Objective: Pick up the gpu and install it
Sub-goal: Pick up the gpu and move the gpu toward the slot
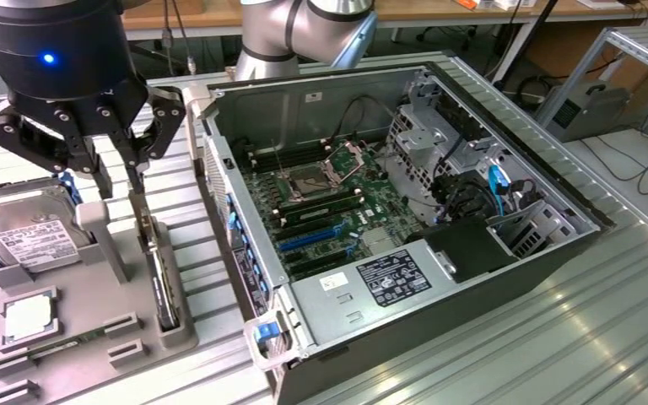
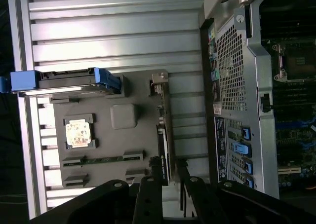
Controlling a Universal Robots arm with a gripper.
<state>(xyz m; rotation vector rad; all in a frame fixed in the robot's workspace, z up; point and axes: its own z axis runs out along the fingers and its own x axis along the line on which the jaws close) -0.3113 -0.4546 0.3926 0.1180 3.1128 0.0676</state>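
- Black pincer hangs in the exterior view over the far end of the grey holder, its two fingers parted and grasping nothing.
- I find the gpu on edge in the holder's long slot, just below and a little nearer the camera than the fingertips; I can't tell whether they touch it.
- I judge the task barely begun: the card is not lifted, and the blue slots on the motherboard sit bare.
- Beside the card on the holder lie a hard drive, a processor chip and a memory stick.
- The open computer case lies on the desk just to the exterior view's right of the holder; its near wall stands between card and board, and I'd have to clear it.
- From the wrist view, the pincer straddles the line of the gpu, one finger on each side, released.
- The hard drive, chip and memory stick lie well apart from the card on the holder.
- The case's perforated rear panel lies near the card's other side, so sideways room looks tight there.
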